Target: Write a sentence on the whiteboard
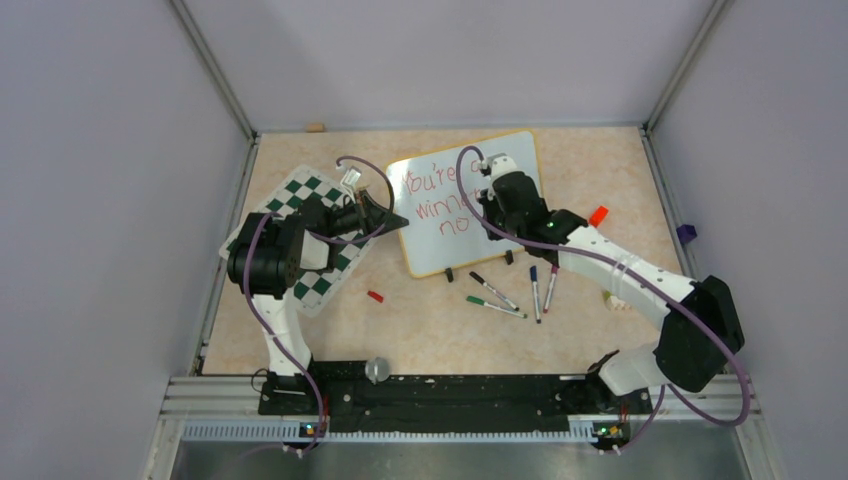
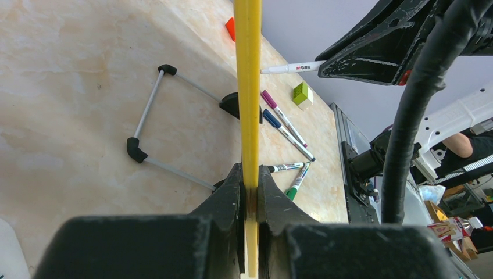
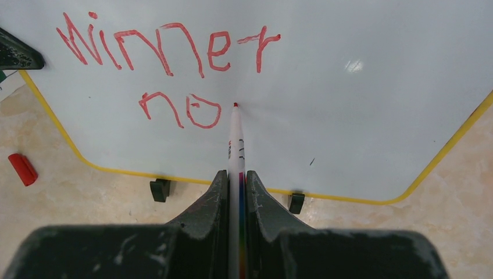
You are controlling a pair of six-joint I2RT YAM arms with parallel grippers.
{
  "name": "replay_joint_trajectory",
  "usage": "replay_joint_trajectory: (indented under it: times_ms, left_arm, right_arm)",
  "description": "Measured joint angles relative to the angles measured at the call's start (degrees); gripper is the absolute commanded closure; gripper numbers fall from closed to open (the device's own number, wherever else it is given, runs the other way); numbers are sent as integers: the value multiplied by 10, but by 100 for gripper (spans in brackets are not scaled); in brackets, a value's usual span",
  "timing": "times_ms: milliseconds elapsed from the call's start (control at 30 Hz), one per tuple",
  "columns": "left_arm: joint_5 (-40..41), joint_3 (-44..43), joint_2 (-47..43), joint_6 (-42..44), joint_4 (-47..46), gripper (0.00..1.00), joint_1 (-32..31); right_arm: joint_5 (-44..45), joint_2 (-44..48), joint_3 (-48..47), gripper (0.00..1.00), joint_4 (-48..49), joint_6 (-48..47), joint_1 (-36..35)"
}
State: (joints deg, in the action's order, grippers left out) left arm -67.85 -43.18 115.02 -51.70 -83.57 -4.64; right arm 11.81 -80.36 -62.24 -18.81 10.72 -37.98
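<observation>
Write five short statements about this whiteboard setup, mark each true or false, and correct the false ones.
1. The left jaws clamp the whiteboard by its yellow edge. True.
2. The right jaws are empty. False: they are shut on a marker whose red tip is at the board.
3. The writing on the board is blue. False: it is red.
4. Loose markers lie on the table near the board's clipped edge. True.
5. The chess mat lies on top of the whiteboard. False: it lies on the table beside the board, under the left arm.
</observation>
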Motion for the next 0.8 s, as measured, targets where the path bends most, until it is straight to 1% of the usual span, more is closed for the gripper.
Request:
replay_joint_trajectory:
  times_ms: [400, 800]
  left_arm:
    - [2, 0, 0, -1, 0, 100, 0]
    - [2, 0, 0, -2, 0, 100, 0]
  right_arm:
    - [2, -7, 0, 100, 2, 6, 0]
    - [0, 11, 45, 100, 5, 28, 0]
